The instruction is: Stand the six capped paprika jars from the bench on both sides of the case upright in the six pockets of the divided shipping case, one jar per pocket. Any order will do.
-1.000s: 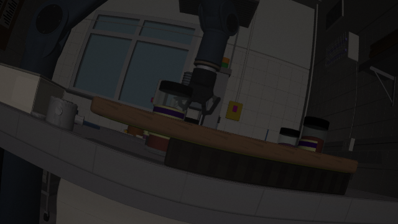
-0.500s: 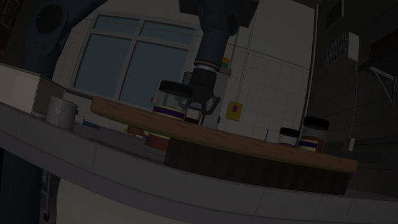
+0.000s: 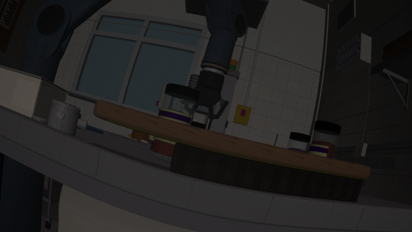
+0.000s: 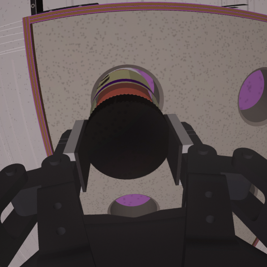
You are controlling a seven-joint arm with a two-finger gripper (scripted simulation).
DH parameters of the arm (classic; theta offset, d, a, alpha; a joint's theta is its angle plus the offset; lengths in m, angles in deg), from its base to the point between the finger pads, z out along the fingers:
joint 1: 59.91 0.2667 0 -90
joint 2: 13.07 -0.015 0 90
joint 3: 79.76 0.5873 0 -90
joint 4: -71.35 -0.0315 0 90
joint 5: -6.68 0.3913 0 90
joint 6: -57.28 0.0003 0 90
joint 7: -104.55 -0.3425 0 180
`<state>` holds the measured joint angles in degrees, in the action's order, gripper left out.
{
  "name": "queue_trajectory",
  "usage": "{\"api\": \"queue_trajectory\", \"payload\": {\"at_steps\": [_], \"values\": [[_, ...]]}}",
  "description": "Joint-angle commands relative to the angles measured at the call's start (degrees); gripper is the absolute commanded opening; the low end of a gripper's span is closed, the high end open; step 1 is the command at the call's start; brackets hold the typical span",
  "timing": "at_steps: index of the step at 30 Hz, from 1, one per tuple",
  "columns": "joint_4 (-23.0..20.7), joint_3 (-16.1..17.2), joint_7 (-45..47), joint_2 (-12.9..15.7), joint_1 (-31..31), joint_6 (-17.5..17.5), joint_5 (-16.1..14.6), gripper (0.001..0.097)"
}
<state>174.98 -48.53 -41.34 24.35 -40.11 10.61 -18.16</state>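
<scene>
My gripper (image 4: 127,149) (image 3: 206,111) is closed around the black cap of a paprika jar (image 4: 125,117) (image 3: 178,103), which stands upright with its base lowered into a round pocket near the case's corner. The jar has a red fill and a cream and purple label. The shipping case (image 3: 267,169) has a speckled top panel (image 4: 154,49) with a wooden rim. Two empty pockets show purple floors, one (image 4: 251,96) to the right and one (image 4: 133,203) just below my fingers. Two more capped jars (image 3: 325,138) (image 3: 298,141) stand at the far right behind the case.
A pale cylindrical canister (image 3: 63,116) sits on the bench at the left. Another jar (image 3: 162,145) stands on the bench left of the case, partly hidden by the rim. The curved bench edge (image 3: 128,180) runs along the front.
</scene>
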Motion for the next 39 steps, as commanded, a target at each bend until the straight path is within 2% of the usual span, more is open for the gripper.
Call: {"api": "queue_trajectory", "payload": {"at_steps": [1,39], "values": [[0.0,0.1,0.0,0.0,0.0,0.0,0.0,0.0357],[0.0,0.1,0.0,0.0,0.0,0.0,0.0,0.0610]]}}
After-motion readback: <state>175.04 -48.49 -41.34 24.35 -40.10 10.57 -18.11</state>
